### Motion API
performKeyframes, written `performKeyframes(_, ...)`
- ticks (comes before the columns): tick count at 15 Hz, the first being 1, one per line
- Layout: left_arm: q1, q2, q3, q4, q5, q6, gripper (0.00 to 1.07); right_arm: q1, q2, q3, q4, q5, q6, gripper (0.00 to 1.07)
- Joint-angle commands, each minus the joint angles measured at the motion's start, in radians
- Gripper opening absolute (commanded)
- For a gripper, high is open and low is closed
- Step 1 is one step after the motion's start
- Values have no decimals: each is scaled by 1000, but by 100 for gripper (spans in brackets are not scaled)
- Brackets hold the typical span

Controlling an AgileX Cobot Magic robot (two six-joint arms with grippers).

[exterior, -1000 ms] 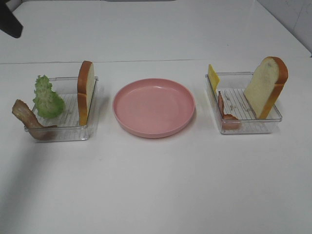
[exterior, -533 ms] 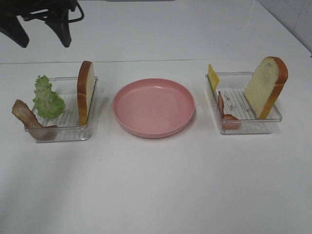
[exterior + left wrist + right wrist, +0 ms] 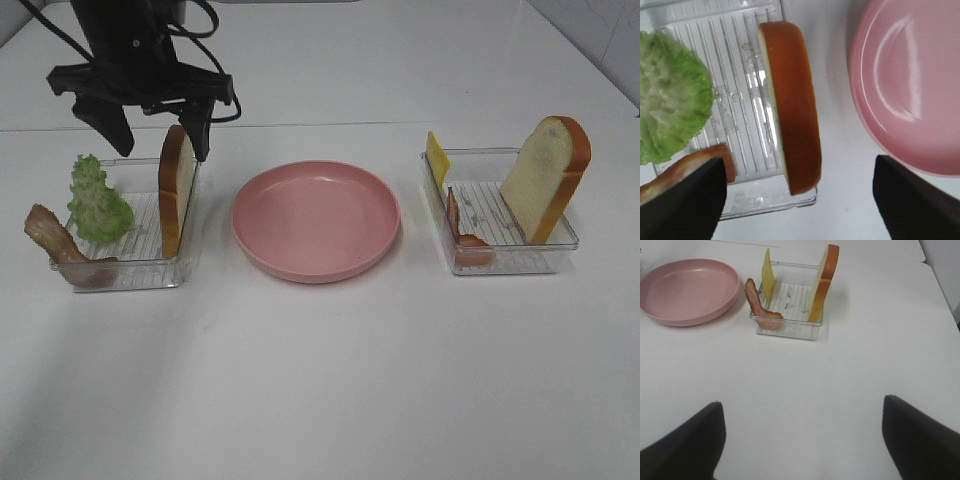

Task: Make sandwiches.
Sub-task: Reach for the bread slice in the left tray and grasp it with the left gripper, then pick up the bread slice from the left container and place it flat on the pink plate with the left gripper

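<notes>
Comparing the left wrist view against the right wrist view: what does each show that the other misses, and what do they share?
Left wrist only: the lettuce, the left bread slice standing on edge and the left bacon strip, all at the left tray. Right wrist only: the right tray holding the cheese slice, the right bacon strip and the right bread slice, upright. Both: the pink plate and the white table.

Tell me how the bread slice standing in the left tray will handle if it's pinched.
The bread slice stands on edge beside the tray wall, so a nudge could probably tip it. It looks thick and holds its shape, so likely stiff.
</notes>
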Motion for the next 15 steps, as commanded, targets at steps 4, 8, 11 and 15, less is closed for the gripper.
performKeyframes(4, -2, 77, -5, 13, -73, -10, 75, -6, -12, 5, -1, -9, -1, 80)
performKeyframes(8, -2, 87, -5, 32, -165, -10, 41, -6, -12, 5, -1, -9, -1, 80)
performKeyframes(11, -2, 87, -5, 31, -176, -10, 1, -6, -12, 5, -1, -9, -1, 80)
performKeyframes(15, -2, 61, -7, 30, -122, -9, 0, -6, -12, 5, -1, -9, -1, 80)
